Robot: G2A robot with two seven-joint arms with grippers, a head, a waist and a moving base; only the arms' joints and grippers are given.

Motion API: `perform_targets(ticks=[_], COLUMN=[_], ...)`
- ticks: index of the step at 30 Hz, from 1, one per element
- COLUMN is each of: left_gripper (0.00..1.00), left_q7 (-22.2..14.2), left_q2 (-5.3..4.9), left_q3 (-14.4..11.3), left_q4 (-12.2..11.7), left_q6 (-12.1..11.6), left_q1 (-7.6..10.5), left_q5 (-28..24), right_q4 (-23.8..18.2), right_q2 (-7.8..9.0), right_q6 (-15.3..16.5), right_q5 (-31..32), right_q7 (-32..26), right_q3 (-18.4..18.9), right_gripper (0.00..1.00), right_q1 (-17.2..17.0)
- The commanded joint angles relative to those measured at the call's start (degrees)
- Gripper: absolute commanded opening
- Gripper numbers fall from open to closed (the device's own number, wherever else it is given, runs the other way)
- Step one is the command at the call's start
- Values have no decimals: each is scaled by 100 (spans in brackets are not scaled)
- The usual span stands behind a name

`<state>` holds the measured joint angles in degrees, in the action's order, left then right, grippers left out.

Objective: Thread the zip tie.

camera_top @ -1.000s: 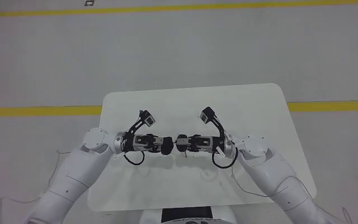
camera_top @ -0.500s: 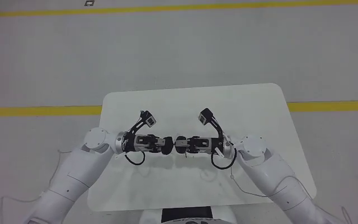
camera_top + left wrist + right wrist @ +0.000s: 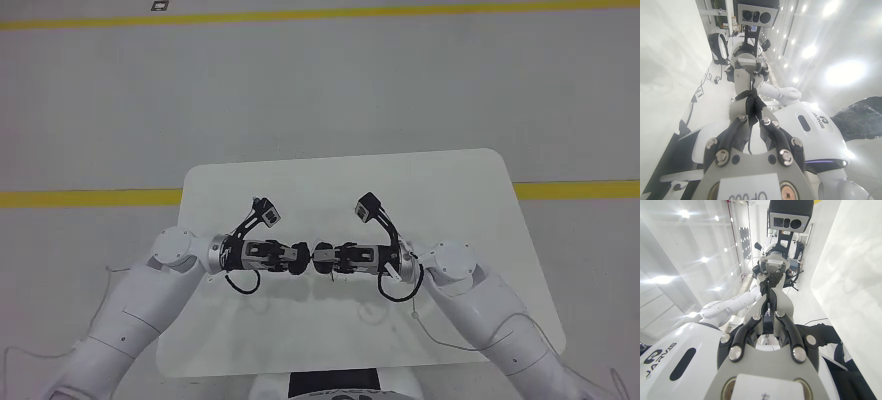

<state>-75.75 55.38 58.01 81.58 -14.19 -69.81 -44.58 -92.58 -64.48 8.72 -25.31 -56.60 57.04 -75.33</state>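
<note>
My two grippers meet tip to tip above the middle of the white table (image 3: 450,180), with the black zip tie (image 3: 313,256) pinched between them. In the left wrist view my left gripper (image 3: 753,101) is shut on the zip tie (image 3: 753,109), whose thin tail hangs down between the fingers. Just beyond it, the right gripper (image 3: 752,87) clamps the tie's other end. In the right wrist view my right gripper (image 3: 770,290) is shut on the ribbed black strap (image 3: 772,299), and the left gripper (image 3: 771,278) faces it closely.
The tabletop lies bare around and under both arms. A yellow line (image 3: 90,197) crosses the floor on both sides of the table. A loose cable (image 3: 425,315) hangs from one forearm near the front edge.
My left gripper has shut, closing the small gap between the fingertips. Both are now shut on the tie.
</note>
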Motion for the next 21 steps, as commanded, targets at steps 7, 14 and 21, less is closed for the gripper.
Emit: perform_targets(ticks=[7, 14, 21], left_gripper=[0, 0, 0], left_q7=[-4, -25, -5], left_q2=[-6, -42, -27], left_q3=[27, 143, 94], left_q4=[-68, -95, -57], left_q6=[-45, -73, -129], left_q1=[23, -35, -25], left_q5=[3, 9, -14], right_q4=[34, 97, 109], right_q2=[-2, 17, 15], right_q6=[63, 188, 364], right_q5=[-2, -70, -106], right_q7=[-14, -18, -12], right_q3=[-5, 104, 124], right_gripper=[100, 100, 100], right_q1=[26, -18, -30])
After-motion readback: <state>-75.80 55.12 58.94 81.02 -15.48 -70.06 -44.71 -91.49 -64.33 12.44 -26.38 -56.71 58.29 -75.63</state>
